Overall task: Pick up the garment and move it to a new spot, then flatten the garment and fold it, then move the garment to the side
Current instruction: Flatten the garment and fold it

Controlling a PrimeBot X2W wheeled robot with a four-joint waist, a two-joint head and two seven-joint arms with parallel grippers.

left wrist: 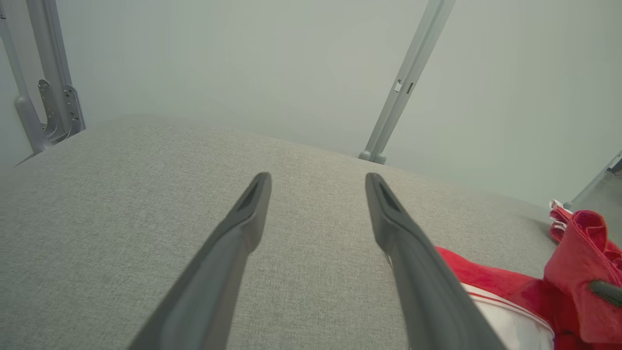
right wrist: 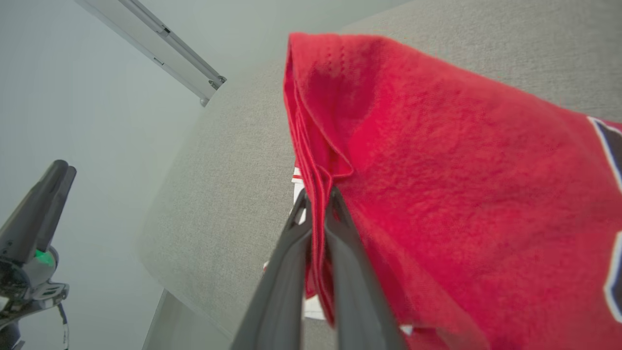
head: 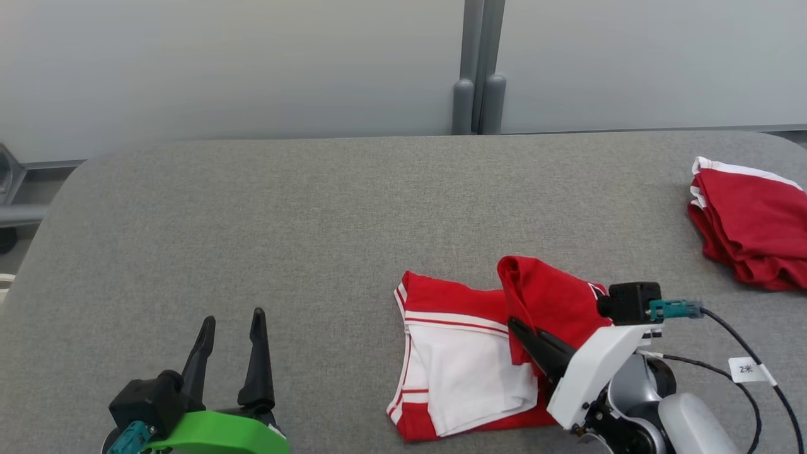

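Far red pile [head: 753, 230] half beyond the edge; garment [head: 460, 366] corner behind right hand [head: 512, 323]

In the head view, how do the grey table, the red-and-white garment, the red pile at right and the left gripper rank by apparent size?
Largest: grey table.
Next: red-and-white garment.
The red pile and left gripper look alike; both are cut by the picture's edge and the gripper is nearer, so unranked.

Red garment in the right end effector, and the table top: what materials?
The garment looks like soft matte knit, cotton or a blend: fuzzy, pebbled surface, limp folds. The table seems covered in grey woven cloth, matte: fine heathered weave, rounded corners. What lies beneath is hidden.
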